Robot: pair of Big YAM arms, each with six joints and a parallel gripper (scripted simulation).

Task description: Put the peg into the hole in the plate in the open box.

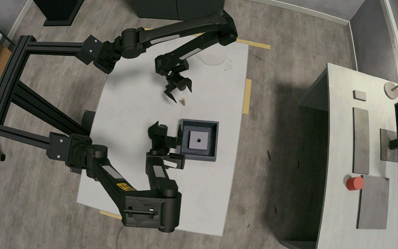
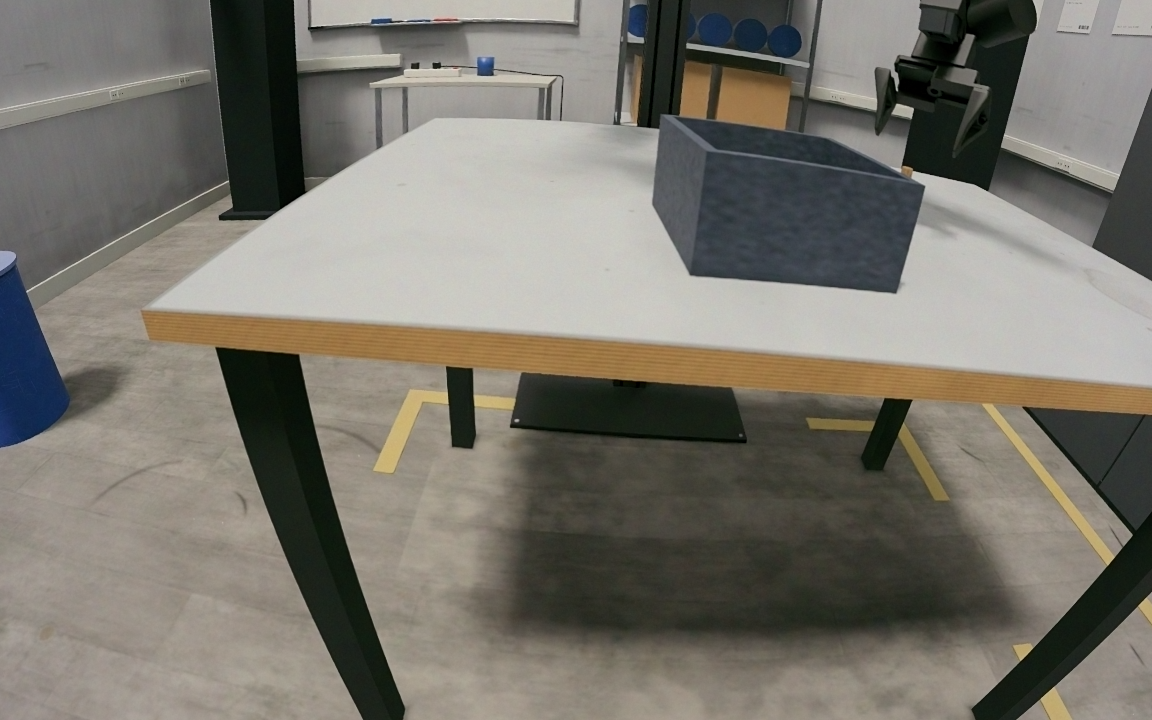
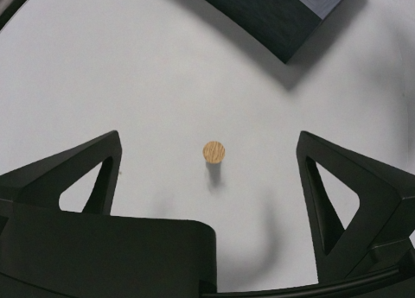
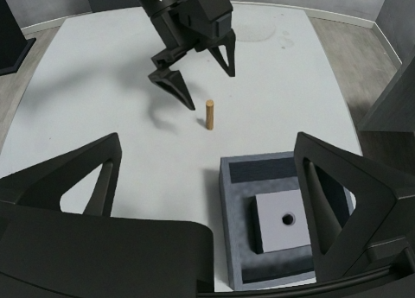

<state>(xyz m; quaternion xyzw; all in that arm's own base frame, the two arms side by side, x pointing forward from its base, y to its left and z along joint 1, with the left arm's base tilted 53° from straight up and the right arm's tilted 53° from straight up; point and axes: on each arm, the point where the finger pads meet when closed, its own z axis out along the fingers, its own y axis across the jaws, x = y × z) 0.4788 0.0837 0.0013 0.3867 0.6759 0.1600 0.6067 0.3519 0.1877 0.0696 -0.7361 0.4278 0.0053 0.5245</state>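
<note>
Left gripper open, fingers apart, nothing gripped. Peg just beyond its fingertips, upright on the table. Left wrist view: round end only; right wrist view adds its length; exterior view: just the top behind the box. Farther from that tool, a box wall stands between peg and plate. Hole visible from top and right wrist, hidden by walls in exterior. Right gripper beside the box, open
</note>
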